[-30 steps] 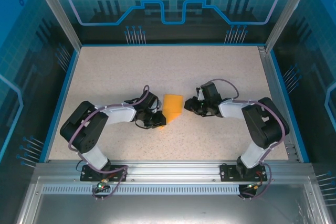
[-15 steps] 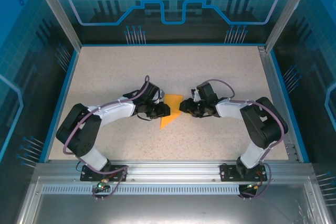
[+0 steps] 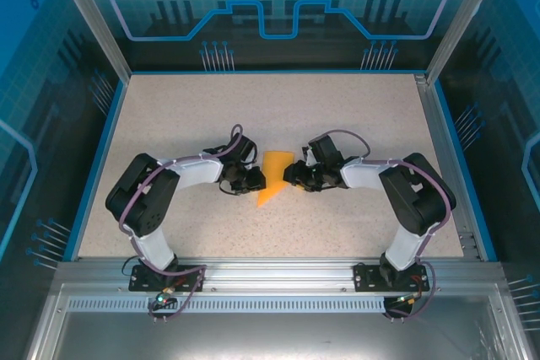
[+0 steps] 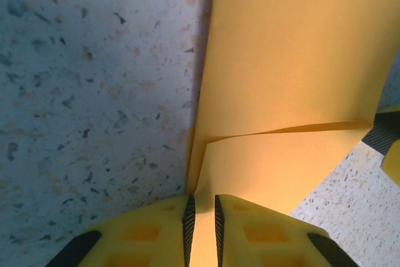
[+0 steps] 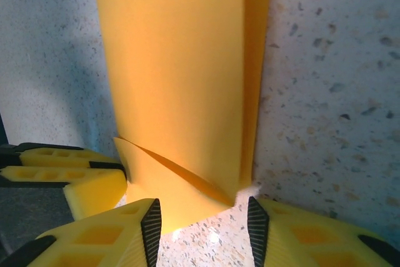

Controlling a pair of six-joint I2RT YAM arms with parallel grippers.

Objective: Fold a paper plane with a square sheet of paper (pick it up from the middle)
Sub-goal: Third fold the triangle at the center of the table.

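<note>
Top external: paper plane [image 3: 272, 176] between end effectors.

Overhead view: even, fairly bright light on the speckled bench [image 3: 278, 115], sharp throughout, with blue-tinted walls around it dimmer and faintly reflective. Left wrist view: the paper plane [image 4: 294, 85] glows saturated orange and casts a soft dark shadow on the bench to its left. Right wrist view: a bluish shadow lies left of the paper, small glare spots sit at its near edge, and the near end effector [image 5: 203, 226] fingers look slightly soft.
</note>
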